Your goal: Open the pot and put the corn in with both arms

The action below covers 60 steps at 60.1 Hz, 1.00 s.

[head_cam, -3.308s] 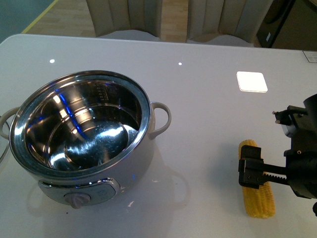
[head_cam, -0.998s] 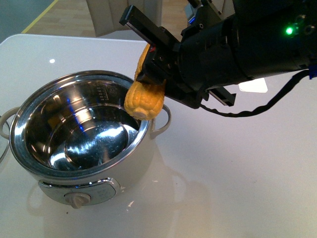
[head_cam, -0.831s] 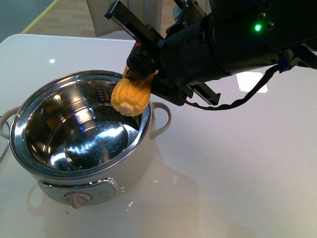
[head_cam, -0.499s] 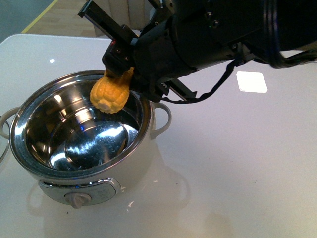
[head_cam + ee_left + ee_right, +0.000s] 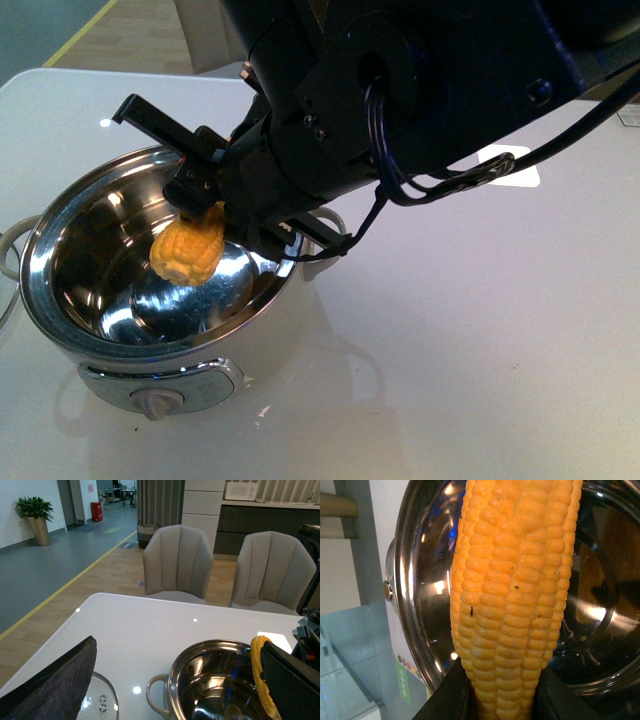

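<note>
The cream-white pot (image 5: 262, 338) stands open at the table's front left, its steel inside bare. My right gripper (image 5: 205, 195) is shut on the yellow corn (image 5: 188, 252), which hangs stem end down inside the pot's mouth, above the bottom. The right wrist view shows the corn (image 5: 512, 595) clamped between the black fingers (image 5: 445, 700), with the pot's steel wall (image 5: 420, 580) behind it. My left gripper (image 5: 175, 645) is open and holds nothing, looking over the pot (image 5: 172, 690) from its near side. The glass lid (image 5: 97, 702) lies flat on the table beside the pot.
The right arm's bulky black body and a cable loop (image 5: 440, 185) hang over the pot's back right. A white square (image 5: 512, 162) lies on the table behind it. Two beige chairs (image 5: 177, 562) (image 5: 272, 567) stand at the table's far edge.
My right gripper picked the corn up from the table's right side, carried it left over the pot's rim and lowered it into the pot's mouth.
</note>
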Tool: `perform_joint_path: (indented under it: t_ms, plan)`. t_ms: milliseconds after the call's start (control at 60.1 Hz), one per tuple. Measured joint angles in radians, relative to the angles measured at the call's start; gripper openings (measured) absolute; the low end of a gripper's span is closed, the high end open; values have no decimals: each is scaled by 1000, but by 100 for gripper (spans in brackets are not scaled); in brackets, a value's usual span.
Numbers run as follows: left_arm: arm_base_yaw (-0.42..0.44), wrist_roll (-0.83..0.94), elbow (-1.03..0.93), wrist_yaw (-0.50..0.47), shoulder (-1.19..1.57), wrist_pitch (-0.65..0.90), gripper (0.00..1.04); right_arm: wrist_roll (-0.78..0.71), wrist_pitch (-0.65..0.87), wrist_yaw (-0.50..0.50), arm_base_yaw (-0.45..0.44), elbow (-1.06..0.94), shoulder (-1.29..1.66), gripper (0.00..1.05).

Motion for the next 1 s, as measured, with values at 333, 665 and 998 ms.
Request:
perform_joint_path:
  t_ms: [333, 665, 998]
  plan:
    - [0, 0, 0, 0, 0, 0, 98, -11, -19, 6, 17, 3, 14, 49]
    - [0, 0, 0, 0, 0, 0, 98, 36, 60, -16, -24, -73, -42, 97]
    - [0, 0, 0, 0, 0, 0, 98, 47, 154, 32, -204, -360, -416, 96]
